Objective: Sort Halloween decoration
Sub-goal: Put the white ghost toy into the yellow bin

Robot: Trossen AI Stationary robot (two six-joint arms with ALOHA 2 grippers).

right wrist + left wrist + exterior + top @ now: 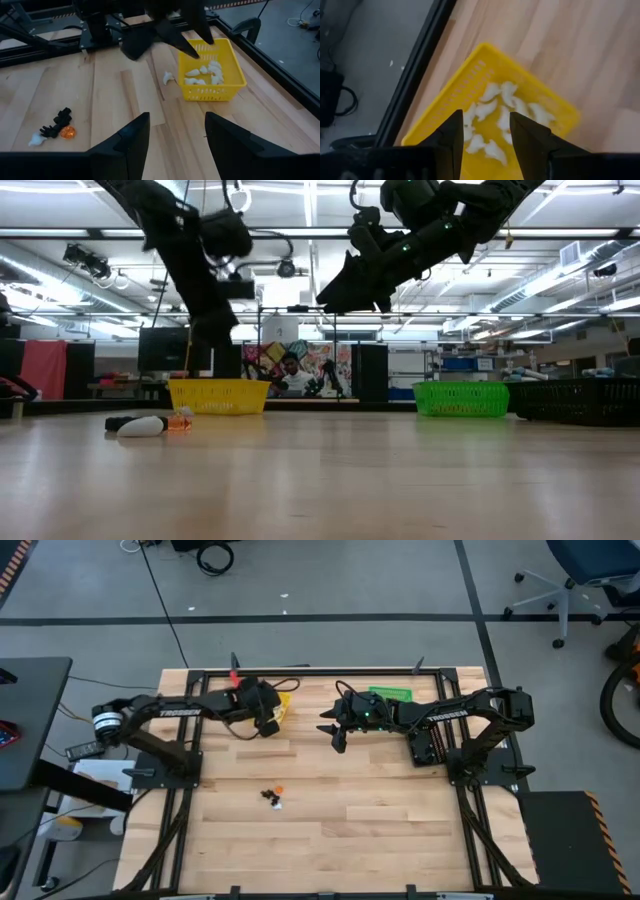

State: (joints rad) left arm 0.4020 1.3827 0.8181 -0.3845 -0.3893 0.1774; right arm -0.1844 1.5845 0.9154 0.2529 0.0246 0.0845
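A small heap of Halloween decoration (55, 127), black, orange and white trinkets, lies on the wooden table (400, 830) near its middle; it also shows in the high view as the heap (272, 797). Several white trinkets (500, 112) lie inside the yellow bin (485, 65) at the far left. One white trinket (168, 77) lies on the table beside that bin. My left gripper (485, 125) hangs open above the yellow bin, with nothing between its fingers. My right gripper (175, 130) stands open in the air over the table's middle, nothing in it.
A green bin (462, 398) stands at the far edge near the right arm, and a black bin (580, 400) stands at the far right. The black table frame (330, 671) runs along the far edge. Bare wood spans the near half of the table.
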